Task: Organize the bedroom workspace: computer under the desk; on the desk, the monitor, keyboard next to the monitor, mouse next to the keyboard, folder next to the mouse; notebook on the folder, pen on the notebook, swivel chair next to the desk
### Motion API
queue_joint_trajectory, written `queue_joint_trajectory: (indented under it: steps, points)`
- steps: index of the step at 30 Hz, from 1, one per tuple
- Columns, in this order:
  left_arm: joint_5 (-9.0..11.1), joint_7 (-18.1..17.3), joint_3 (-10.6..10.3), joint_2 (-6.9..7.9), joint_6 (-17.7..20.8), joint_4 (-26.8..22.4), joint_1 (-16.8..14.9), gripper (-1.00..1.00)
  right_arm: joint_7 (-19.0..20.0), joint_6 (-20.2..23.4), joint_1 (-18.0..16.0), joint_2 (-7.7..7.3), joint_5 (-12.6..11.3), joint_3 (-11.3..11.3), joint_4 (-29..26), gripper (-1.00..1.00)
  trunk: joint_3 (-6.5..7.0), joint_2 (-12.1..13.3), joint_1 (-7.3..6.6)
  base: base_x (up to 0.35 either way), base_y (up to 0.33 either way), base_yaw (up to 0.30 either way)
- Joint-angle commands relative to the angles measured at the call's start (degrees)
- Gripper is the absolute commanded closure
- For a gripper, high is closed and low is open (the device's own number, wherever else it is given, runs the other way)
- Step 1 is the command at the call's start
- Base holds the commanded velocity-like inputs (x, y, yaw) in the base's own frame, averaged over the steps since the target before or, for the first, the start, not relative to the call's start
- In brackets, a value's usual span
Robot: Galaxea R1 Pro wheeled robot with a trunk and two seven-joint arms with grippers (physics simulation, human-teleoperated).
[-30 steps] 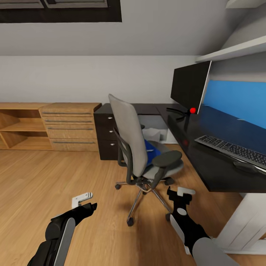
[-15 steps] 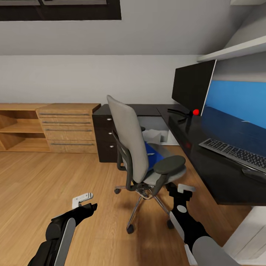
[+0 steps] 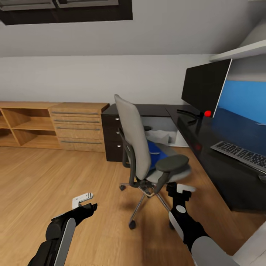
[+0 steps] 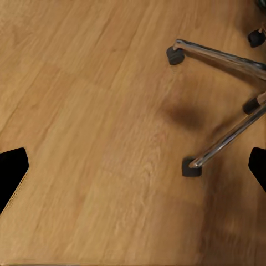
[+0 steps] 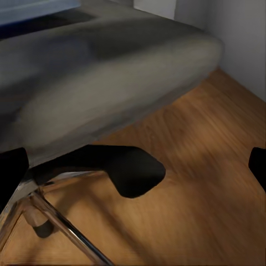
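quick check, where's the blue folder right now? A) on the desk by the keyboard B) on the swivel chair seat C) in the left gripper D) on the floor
B: the head view shows the folder lying on the seat of the swivel chair, behind the backrest and armrest, apart from the desk.

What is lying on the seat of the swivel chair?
On the swivel chair seat lies the bright blue folder. The backrest and armrest cover most of it, so whether anything lies on top of it cannot be seen.
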Motion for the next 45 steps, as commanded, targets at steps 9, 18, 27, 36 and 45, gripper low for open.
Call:
queue_joint_trajectory:
  steps: [9,18,27,36,45]
  points:
    - [0.6,0.37,0.07,-0.08,0.13,-0.05,-0.04,-1.0,-0.32,-0.29,-0.04,0.81,-0.6,0.37,0.03,-1.0,-0.05,-0.02,-0.01,-0.044,0.119,0.279]
    - [0.58,0.39,0.07,-0.11,0.14,0.23,-0.04,-1.0,-0.36,-0.3,-0.05,1.16,-0.59,0.35,0.0,-1.0,-0.05,-0.02,-0.01,-0.017,0.04,0.279]
    - [0.58,0.48,0.07,-0.11,0.22,0.57,-0.04,-1.0,-0.27,-0.3,-0.05,1.59,-0.67,0.34,0.12,-1.0,-0.05,-0.02,-0.01,0.0,0.0,0.279]
    - [0.58,0.48,0.07,-0.13,0.22,0.66,-0.04,-1.0,-0.32,-0.28,-0.04,1.61,-0.66,0.35,0.12,-1.0,-0.05,-0.02,-0.01,0.0,0.0,0.279]
    - [0.58,0.48,-0.01,-0.13,0.19,0.66,-0.04,-1.0,-0.29,-0.29,-0.04,1.61,-0.64,0.33,0.12,-1.0,-0.19,-0.02,-0.01,0.0,0.0,0.279]
